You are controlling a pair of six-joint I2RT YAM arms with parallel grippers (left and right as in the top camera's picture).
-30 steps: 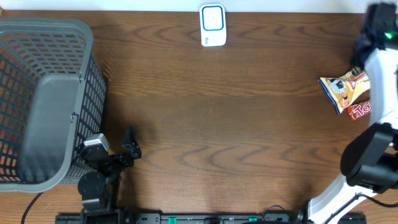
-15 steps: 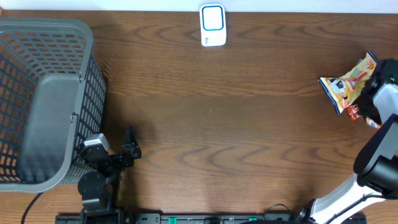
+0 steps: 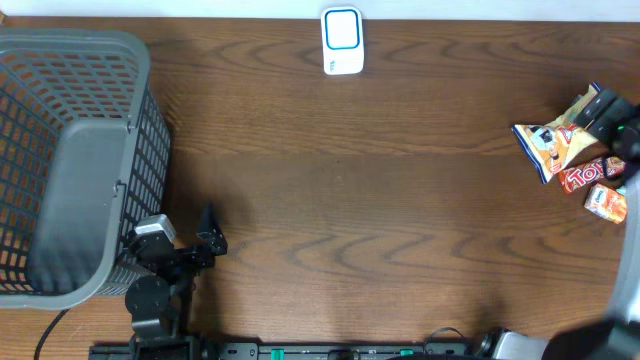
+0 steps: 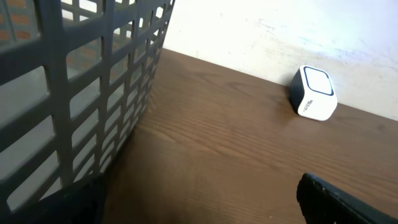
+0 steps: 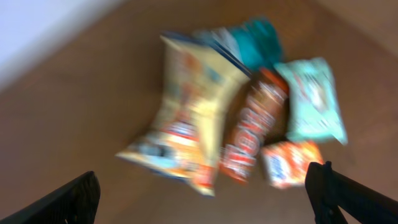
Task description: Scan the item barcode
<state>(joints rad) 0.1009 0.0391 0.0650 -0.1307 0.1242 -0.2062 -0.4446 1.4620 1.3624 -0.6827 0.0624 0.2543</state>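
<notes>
The right pincer (image 5: pixel 200 177) stands wide open, gripping nothing, above a heap of snack packets at the right edge of the bench (image 3: pixel 380 200). The heap holds a yellow crisp bag (image 3: pixel 552 142), a red-brown chocolate bar (image 3: pixel 583 176) against it, a small orange packet (image 3: pixel 607 203) just beside the bar, and a teal bag (image 5: pixel 249 37) and pale green packet (image 5: pixel 314 102) that are blurred in the wrist view. The white scanner (image 3: pixel 342 41) sits at the far edge, mid-bench, well apart from the heap, while the left pincer (image 4: pixel 198 186), also open and empty, is at the near left, just beside the grey mesh basket (image 3: pixel 130 45).
</notes>
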